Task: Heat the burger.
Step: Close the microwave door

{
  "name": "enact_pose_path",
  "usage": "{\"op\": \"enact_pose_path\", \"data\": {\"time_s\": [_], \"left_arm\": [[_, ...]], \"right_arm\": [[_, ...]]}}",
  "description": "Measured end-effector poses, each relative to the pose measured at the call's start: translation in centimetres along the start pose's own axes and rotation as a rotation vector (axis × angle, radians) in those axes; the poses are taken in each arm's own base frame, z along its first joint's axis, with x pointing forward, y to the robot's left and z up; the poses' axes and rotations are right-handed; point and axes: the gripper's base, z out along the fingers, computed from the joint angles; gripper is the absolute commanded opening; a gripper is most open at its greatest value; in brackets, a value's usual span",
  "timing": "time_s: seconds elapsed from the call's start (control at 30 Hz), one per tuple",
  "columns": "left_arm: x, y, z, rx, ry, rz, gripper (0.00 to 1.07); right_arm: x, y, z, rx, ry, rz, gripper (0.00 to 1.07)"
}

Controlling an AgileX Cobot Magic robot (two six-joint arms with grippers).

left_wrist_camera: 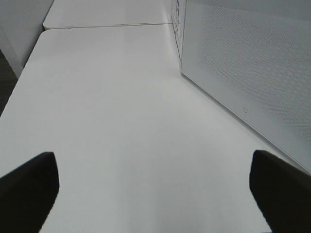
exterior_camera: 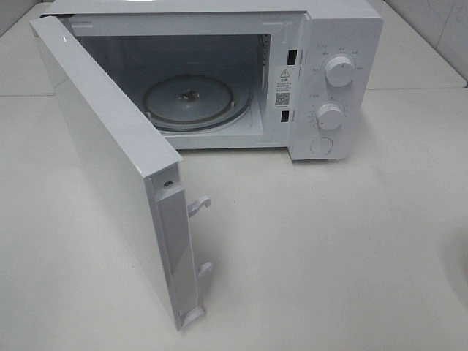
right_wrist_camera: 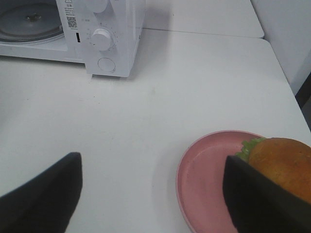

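Exterior high view: a white table carries 1 white microwave with its door swung wide open, 1 glass turntable inside and 2 round knobs on the control panel. A seam shows where a 2nd white tabletop butts against the 1st, and a pale wall runs behind them.

Right wrist view: 1 burger sits on 1 pink plate on the table, well apart from the microwave. The right gripper is spread wide with nothing between its 2 black fingers; 1 finger lies in front of the burger's near side, so contact cannot be judged.

Left wrist view: the left gripper is likewise spread open over bare table beside the microwave door.
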Motion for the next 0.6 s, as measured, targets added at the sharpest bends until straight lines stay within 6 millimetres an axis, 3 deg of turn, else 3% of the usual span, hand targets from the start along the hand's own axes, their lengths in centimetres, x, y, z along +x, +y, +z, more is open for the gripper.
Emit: {"op": "enact_pose_path", "data": {"time_s": [0.4, 0.5, 0.53, 0.57, 0.6], "left_arm": [[-0.3, 0.0, 0.0, 0.003, 0.004, -0.002, 0.98], [-1.0, 0.0, 0.1, 0.003, -0.006, -0.003, 0.89], [-1.6, 0.1, 0.3, 0.002, -0.013, -0.004, 0.80], [-1.6, 0.1, 0.3, 0.002, -0.013, -0.004, 0.80], [-2.0, 0.1, 0.7, 0.002, -0.018, -0.005, 0.74]], "right_arm": [[0.0, 0.0, 0.0, 0.000, 0.000, 0.000, 0.76], [0.0, 0.0, 0.0, 0.000, 0.000, 0.000, 0.76], [0.0, 0.0, 0.0, 0.000, 0.000, 0.000, 0.76], [0.0, 0.0, 0.0, 0.000, 0.000, 0.000, 0.76], [0.0, 0.0, 0.0, 0.000, 0.000, 0.000, 0.76]]}}
